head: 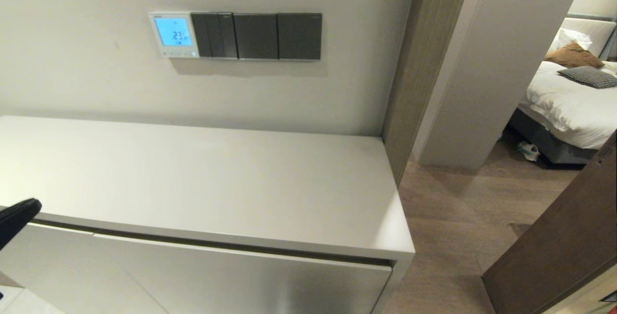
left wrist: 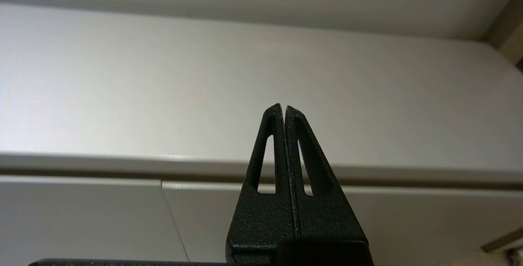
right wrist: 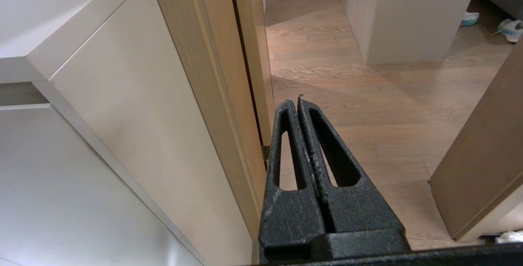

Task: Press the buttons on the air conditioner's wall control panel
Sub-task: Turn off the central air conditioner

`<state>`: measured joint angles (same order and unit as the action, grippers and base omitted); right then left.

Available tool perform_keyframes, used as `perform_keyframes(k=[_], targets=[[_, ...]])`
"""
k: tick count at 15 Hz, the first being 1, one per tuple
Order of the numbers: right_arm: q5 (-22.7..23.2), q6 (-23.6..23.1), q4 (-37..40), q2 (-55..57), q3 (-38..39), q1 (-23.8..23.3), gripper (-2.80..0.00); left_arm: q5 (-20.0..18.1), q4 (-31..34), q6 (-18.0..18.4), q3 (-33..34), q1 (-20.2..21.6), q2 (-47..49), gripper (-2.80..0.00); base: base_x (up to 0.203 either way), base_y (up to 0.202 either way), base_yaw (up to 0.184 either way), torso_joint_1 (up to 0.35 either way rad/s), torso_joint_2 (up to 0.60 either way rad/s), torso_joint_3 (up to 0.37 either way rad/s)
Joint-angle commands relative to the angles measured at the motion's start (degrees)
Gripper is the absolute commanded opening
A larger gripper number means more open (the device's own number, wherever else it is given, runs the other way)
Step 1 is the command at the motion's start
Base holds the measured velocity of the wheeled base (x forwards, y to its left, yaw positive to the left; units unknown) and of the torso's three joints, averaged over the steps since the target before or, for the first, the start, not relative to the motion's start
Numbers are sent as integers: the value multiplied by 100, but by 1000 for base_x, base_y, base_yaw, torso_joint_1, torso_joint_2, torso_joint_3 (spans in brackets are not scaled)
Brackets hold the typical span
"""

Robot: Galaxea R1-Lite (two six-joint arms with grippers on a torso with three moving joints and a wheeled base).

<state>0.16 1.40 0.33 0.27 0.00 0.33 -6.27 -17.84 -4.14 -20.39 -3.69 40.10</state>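
The air conditioner's control panel [head: 174, 34] is a white unit on the wall with a lit blue screen reading 23 and a row of small buttons [head: 177, 54] under it. My left gripper [head: 30, 206] shows at the head view's left edge, low in front of the cabinet, far below the panel. In the left wrist view it [left wrist: 283, 107] is shut and empty, pointing over the cabinet top. My right gripper [right wrist: 296, 101] is shut and empty, low beside the cabinet's right end over the floor; it does not show in the head view.
Dark switch plates [head: 256, 36] sit right of the panel. A white cabinet [head: 207, 184] stands against the wall below. A wooden door frame [head: 419, 63] and an open door [head: 564, 251] are to the right, with a bed [head: 573, 97] beyond.
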Motion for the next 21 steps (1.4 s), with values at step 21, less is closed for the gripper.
perform_keyframes(k=[21], targets=[[2,0,2,8,9,2,-280,316,1451,131,1826,129,-2618,-280,0,0,0,0,0,0]])
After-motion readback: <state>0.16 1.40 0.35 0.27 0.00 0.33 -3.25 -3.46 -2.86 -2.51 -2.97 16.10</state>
